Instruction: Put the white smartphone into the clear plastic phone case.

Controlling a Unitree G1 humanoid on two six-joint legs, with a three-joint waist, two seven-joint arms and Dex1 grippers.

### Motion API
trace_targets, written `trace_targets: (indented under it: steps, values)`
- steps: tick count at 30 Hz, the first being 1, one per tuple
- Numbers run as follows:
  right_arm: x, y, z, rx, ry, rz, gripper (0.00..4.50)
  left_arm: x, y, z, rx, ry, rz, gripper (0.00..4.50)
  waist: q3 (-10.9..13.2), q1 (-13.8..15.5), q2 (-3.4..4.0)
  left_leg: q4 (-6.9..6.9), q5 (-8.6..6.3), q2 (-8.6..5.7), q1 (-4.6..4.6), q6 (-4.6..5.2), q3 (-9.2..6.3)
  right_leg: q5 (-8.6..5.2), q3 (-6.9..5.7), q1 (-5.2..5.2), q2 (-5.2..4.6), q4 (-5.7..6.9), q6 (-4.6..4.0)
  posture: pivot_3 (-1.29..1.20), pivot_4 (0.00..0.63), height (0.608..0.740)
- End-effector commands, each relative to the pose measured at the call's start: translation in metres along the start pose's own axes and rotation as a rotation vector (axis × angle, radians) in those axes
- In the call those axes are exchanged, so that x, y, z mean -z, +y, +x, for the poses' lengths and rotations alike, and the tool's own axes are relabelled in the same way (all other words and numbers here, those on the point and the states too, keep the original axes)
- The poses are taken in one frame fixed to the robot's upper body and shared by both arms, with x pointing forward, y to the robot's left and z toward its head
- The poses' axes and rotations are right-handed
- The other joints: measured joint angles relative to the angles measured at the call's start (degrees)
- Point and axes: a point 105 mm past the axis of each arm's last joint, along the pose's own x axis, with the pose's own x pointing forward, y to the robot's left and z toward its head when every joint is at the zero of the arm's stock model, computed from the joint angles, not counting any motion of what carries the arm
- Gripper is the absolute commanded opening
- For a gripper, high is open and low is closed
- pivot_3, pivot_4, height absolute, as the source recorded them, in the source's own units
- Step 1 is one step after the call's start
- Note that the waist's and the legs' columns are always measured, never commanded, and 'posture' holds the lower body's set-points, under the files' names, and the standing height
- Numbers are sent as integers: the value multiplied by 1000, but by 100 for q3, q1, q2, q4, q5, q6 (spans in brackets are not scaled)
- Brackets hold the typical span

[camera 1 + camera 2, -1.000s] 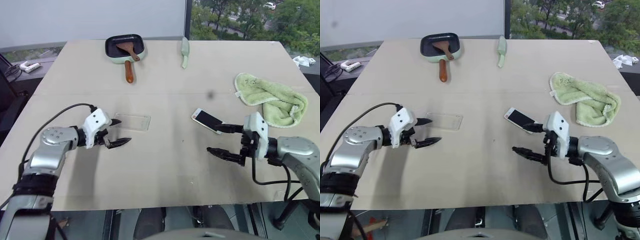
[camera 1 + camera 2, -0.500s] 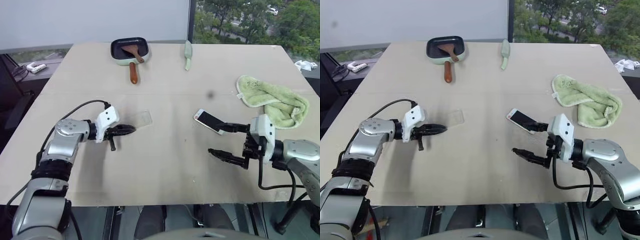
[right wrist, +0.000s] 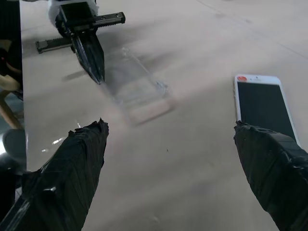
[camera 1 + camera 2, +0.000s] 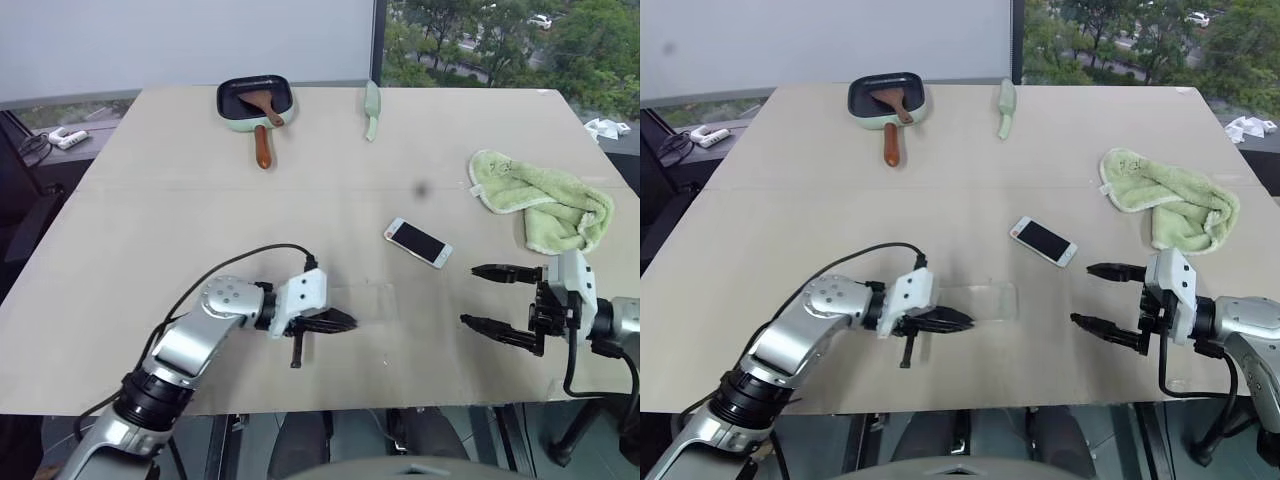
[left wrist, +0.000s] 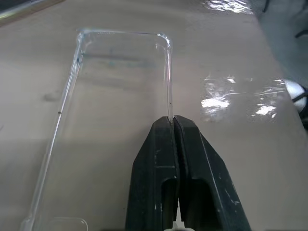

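The white smartphone (image 4: 418, 242) lies screen up, a little right of the table's middle, with nothing touching it. The clear plastic phone case (image 4: 985, 300) is held just off the table near the front edge, left of the phone. My left gripper (image 4: 335, 322) is shut on the case's long side wall; the left wrist view shows that rim (image 5: 115, 96) pinched between the fingertips (image 5: 166, 127). My right gripper (image 4: 470, 295) hangs open to the right of the phone and nearer the front edge, holding nothing. The right wrist view takes in the phone (image 3: 264, 103), the case (image 3: 137, 86) and the left gripper (image 3: 91, 53).
At the far side sit a pale green pan (image 4: 255, 98) with a wooden spatula in it and a pale green utensil (image 4: 372, 105). A crumpled green towel (image 4: 545, 200) lies at the right. The table's front edge runs close under both grippers.
My left gripper has shut on the case and carried it right and toward the front edge, nearer the phone. My right gripper has drawn back to the right, away from the phone.
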Motion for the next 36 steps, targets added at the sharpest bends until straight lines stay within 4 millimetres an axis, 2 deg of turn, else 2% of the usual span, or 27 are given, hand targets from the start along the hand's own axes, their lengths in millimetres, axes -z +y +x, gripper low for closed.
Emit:
trace_targets:
  steps: [1,5,6,7,9,10,14,20,25,29,31,32,34,35,36]
  values:
    - [-6,0,-2,8,-21,-46,4500,-3,3,2,-20,-2,33,566,0,9,0,0,0,0,-1,0,0,0,0,0,0,-1,0,0,150,740]
    - [-5,-2,-2,35,-26,-33,4500,-5,2,0,-24,-21,22,2132,0,15,0,1,0,-1,-3,0,2,0,1,0,-2,-4,0,0,150,740]
    - [-3,-5,0,55,-8,-18,4500,-9,2,-2,-35,-41,17,2699,0,15,0,2,0,-1,-3,0,3,0,1,0,-3,-4,0,0,150,740]
    - [-1,-9,2,84,13,-19,4500,-13,3,-4,-47,-62,12,3068,0,8,0,2,0,-1,-3,0,3,0,1,0,-3,-4,0,0,150,740]
    - [5,-25,10,192,77,-54,4500,-25,5,-14,-86,-126,2,4095,0,-2,0,2,0,0,-3,0,4,0,2,0,-4,-3,0,0,150,740]
    - [5,-30,14,227,91,-68,4500,-31,8,-21,-110,-158,-7,4396,0,-16,0,2,0,0,-3,0,4,0,2,-1,-4,-3,0,0,150,740]
    - [11,-43,38,253,123,-71,4500,-47,11,-58,-206,-232,-53,4396,0,-56,0,1,0,1,-2,-1,-6,-1,-3,-2,-1,1,-1,0,150,740]
    - [23,-82,72,340,157,-34,4500,-52,12,-107,-398,-239,-126,4396,6,-125,4,0,1,-2,-5,-1,-15,-1,1,-3,-8,-4,-1,0,150,740]
    - [30,-95,97,286,194,6,4500,-50,6,-124,-509,-239,-174,4396,9,-72,9,-1,1,-1,-10,-3,-11,0,-6,-4,-9,-6,-1,0,150,740]
    - [42,-87,107,155,280,41,4500,-49,2,-128,-555,-216,-195,4396,7,-144,7,-3,1,-1,-6,-4,-10,0,-9,-2,-10,-4,-3,0,150,740]
    - [49,-88,108,145,340,48,4500,-48,0,-128,-563,-205,-201,4396,7,-148,7,-3,1,-1,-2,-4,-10,0,-9,0,-10,-3,-3,0,150,740]
    - [51,-90,109,153,358,54,3939,-47,-1,-128,-566,-200,-204,4500,5,-150,6,-4,1,-1,0,-4,-10,0,-8,0,-10,-2,-3,0,150,740]
    - [54,-87,109,114,390,71,3163,-46,-1,-128,-570,-191,-210,4500,0,-151,0,-5,1,0,7,-4,-8,0,-8,4,-7,0,-4,0,150,740]
    - [55,-85,110,97,394,72,2944,-45,-1,-128,-571,-188,-211,4500,-1,-151,0,-5,1,1,11,-4,-8,0,-9,8,-7,0,-4,0,150,740]
    - [55,-84,110,91,393,78,2948,-45,-1,-128,-571,-186,-211,4500,-1,-147,0,-6,1,1,17,-4,-7,0,-8,14,-7,0,-5,0,150,740]
